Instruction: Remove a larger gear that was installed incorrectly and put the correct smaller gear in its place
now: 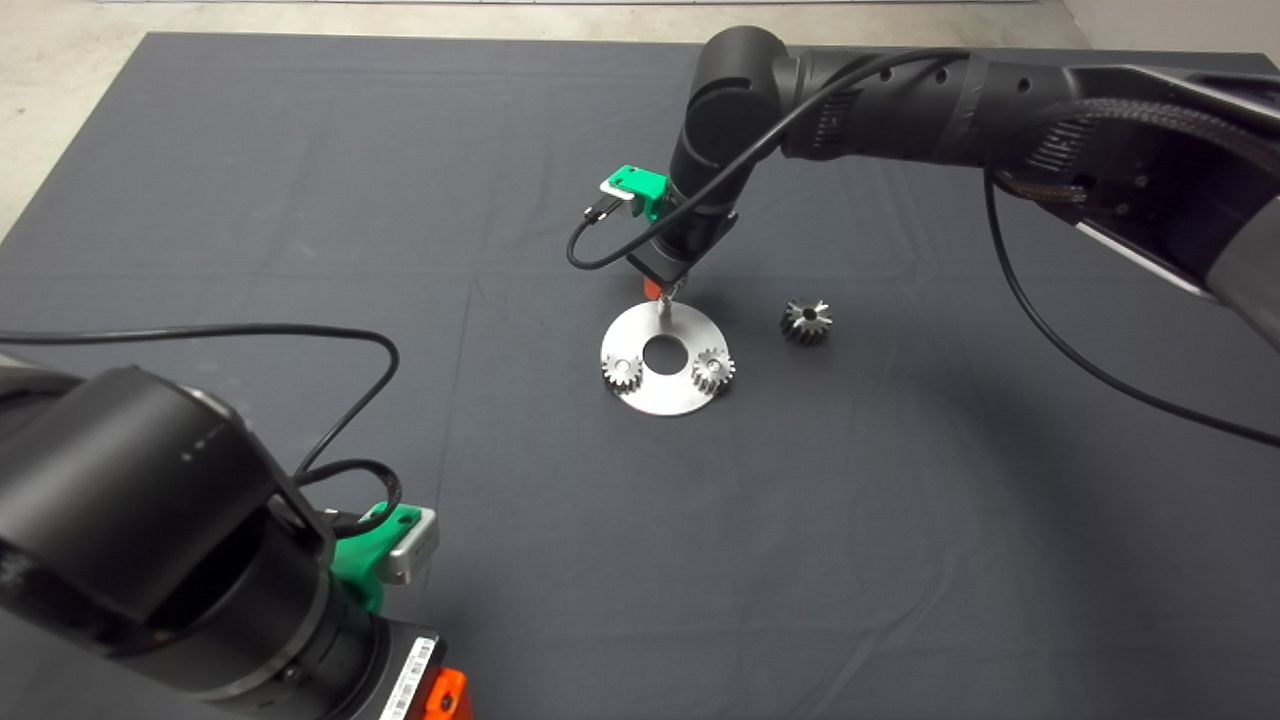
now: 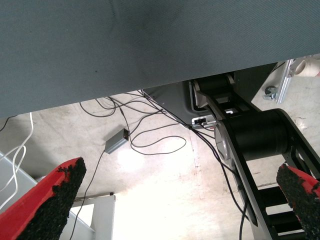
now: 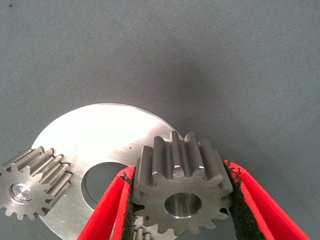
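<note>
My right gripper (image 3: 179,172) is shut on the smaller gear (image 3: 172,157), a grey steel gear with fine teeth and a round centre hole. In the head view the right gripper (image 1: 660,290) hangs over the far edge of the round steel plate (image 1: 665,398). Two more small gears (image 1: 621,372) (image 1: 712,370) sit on the plate, either side of its centre hole. The larger gear (image 1: 806,320), with long pointed teeth, lies on the mat just right of the plate. My left gripper (image 2: 175,195) waits open at the mat's near left edge.
The dark mat (image 1: 900,520) stretches wide around the plate. The left arm (image 1: 150,580) fills the lower left corner. The left wrist view shows floor with cables (image 2: 150,135) and part of the robot's base (image 2: 250,135) beyond the mat's edge.
</note>
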`<state>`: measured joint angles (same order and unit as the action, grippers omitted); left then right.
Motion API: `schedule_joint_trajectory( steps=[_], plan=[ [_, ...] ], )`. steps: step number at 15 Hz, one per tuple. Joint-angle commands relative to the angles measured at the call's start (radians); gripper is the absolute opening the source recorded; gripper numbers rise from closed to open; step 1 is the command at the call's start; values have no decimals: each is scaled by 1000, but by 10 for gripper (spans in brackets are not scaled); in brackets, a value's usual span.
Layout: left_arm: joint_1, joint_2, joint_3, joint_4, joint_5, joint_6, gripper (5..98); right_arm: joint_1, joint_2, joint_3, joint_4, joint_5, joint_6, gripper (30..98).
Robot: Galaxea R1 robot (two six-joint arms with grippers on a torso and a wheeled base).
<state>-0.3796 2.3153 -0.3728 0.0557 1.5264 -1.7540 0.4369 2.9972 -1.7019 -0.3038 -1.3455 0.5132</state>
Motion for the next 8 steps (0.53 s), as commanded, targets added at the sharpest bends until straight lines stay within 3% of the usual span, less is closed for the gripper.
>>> schedule_joint_trajectory(
  steps=[1, 8],
  plan=[
    [-9, -4, 17, -16, 9, -4, 982, 28, 3, 9, -29, 0, -5, 412],
    [-9, -4, 17, -16, 9, -5, 982, 22, 3, 9, -28, 0, -7, 412]
  ],
)
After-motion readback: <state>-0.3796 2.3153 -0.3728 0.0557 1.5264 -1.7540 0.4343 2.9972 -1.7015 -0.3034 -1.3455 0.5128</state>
